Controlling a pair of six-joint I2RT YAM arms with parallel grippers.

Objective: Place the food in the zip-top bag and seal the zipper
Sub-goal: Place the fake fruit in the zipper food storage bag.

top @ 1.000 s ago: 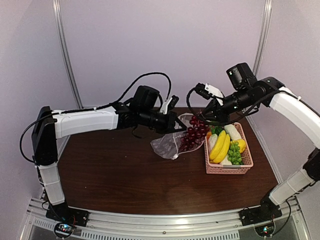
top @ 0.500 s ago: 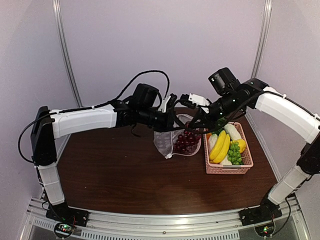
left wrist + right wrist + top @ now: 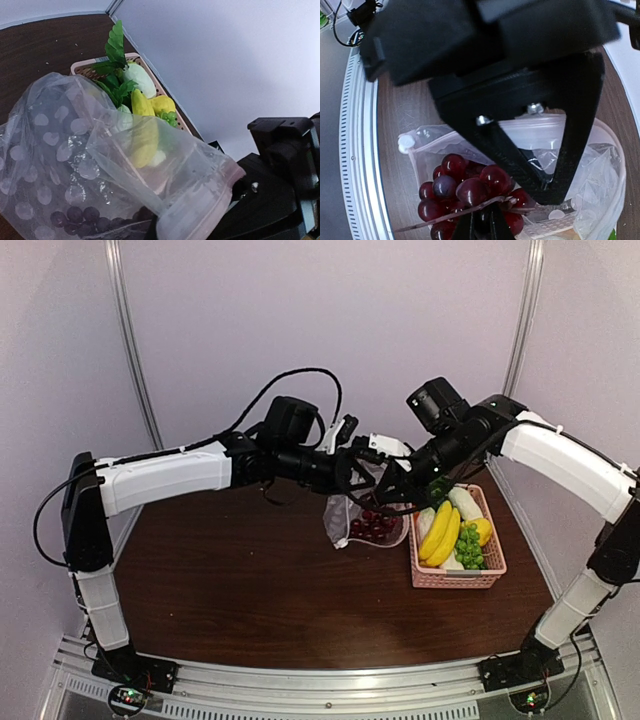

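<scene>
Zip-top bag (image 3: 338,515): hangs crumpled over the brown table (image 3: 250,580), just left of the pink basket (image 3: 455,580); whether its bottom touches the wood, I cannot tell. Mouth gapes upward; zipper (image 3: 205,210) unsealed, its pale strip curling along the rim. Inside: one bunch of purple grapes (image 3: 470,185), sunk to the bottom of the bag.

My left gripper (image 3: 545,195): clenched on the bag's rim, fingers meeting on the plastic, bag hanging from that pinch. My right gripper (image 3: 480,225): fingers all but together, right at the bag's mouth above the grapes; whether anything is caught between them, I cannot tell.

In the basket, none of it bagged: bananas (image 3: 440,530) lengthwise down the middle; green grapes (image 3: 468,545) beside them on the right; lemon (image 3: 483,530) against the right wall; white radish (image 3: 465,503) at the far end; leafy greens (image 3: 115,50) sticking up past the far rim.

Both my arms reach inward and meet over the bag.
</scene>
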